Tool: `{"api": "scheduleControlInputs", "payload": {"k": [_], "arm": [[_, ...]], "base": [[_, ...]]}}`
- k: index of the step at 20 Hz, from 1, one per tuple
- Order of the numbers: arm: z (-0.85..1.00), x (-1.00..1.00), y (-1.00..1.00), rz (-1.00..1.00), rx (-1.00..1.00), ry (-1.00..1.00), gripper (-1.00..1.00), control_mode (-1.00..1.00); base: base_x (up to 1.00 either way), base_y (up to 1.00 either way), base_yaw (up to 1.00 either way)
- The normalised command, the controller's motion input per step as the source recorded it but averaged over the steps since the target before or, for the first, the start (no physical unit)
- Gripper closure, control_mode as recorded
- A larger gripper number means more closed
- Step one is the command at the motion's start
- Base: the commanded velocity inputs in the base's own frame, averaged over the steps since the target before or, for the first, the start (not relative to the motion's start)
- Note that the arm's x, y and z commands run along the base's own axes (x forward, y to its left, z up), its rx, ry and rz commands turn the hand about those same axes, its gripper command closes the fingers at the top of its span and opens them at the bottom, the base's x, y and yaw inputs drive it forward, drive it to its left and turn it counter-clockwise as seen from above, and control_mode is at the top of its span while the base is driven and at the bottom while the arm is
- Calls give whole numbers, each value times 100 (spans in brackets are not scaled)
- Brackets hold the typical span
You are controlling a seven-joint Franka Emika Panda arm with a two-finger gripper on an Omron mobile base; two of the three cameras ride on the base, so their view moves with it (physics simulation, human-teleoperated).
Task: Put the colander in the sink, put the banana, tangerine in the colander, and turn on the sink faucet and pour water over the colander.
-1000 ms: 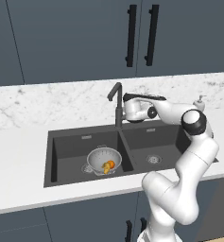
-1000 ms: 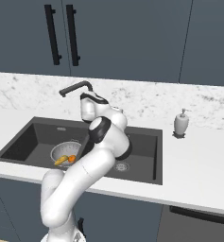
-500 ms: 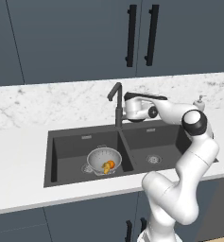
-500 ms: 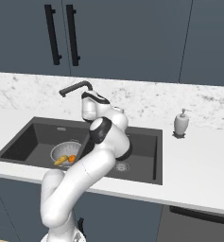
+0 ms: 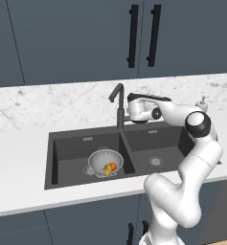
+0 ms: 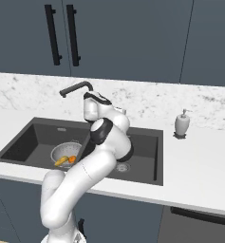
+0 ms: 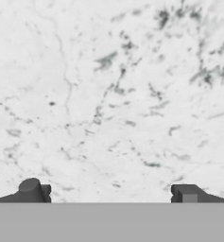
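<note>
you have the small pale grey perforated metal colander (image 5: 105, 162) sitting in the left basin of the dark charcoal double-basin sink (image 5: 67, 158), beside that basin's drain. inside it lie the small curved yellow banana (image 5: 107, 170) and the small round bright orange tangerine (image 5: 113, 166), touching each other; from the right base view the banana (image 6: 61, 161) is on the left and the tangerine (image 6: 72, 159) on the right within the colander (image 6: 66, 154).

your white arm reaches over the sink's centre divider to the back rim, and its two-finger gripper (image 5: 129, 109) sits just beside the tall dark metal gooseneck faucet (image 5: 118, 103), close to the stem below the spout. whether it touches the faucet you cannot tell from either base view. the spout angles out over the left basin (image 6: 75, 88).

in the hand view your gripper (image 7: 108, 194) faces white grey-veined marble (image 7: 113, 94), with the two dark fingertips (image 7: 32, 191) standing far apart and nothing between them: the hand is spread wide and holds nothing.

a white soap dispenser bottle (image 6: 182, 124) stands on the marble counter (image 6: 199, 152) to the right of the sink, well apart from the arm.
</note>
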Motion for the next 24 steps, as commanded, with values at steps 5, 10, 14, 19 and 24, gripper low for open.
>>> {"api": "scheduleControlInputs", "payload": {"k": [5, 10, 14, 19, 24], "arm": [[-2, -1, -66, 0, 0, 0, -100, -100], [-3, -2, -91, 0, 1, 0, -100, -100], [-2, 0, -100, 0, 3, 0, -100, -100], [-9, -1, -100, 0, 4, 0, -100, -100], [-11, -6, -100, 0, 4, 0, -100, -100]], "base": [[0, 0, 0], [0, 0, 0], [0, 0, 0], [0, 0, 0], [0, 0, 0]]}}
